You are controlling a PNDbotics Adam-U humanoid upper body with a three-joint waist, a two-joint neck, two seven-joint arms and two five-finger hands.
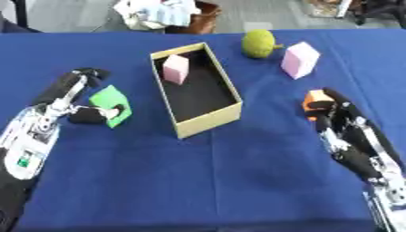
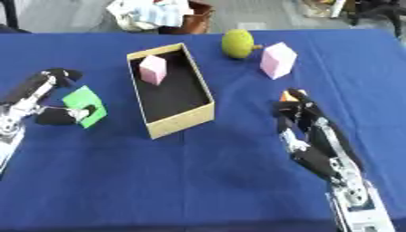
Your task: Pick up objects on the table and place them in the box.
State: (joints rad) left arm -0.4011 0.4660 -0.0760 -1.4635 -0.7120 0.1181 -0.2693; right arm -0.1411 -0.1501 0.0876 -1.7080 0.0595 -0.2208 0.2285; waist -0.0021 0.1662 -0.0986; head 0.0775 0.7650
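A block [image 1: 175, 69] stands inside the box [image 1: 208, 118]; another block [image 1: 300, 59] and a round, perhaps fruit-like thing [image 1: 258, 43] lie behind-right.

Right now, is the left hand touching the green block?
Not touching. In the left eye view the left hand has its thumb and fingers open at the green block, with a gap showing.

Blue tablecloth [image 1: 198, 181] — green block [image 1: 110, 102]
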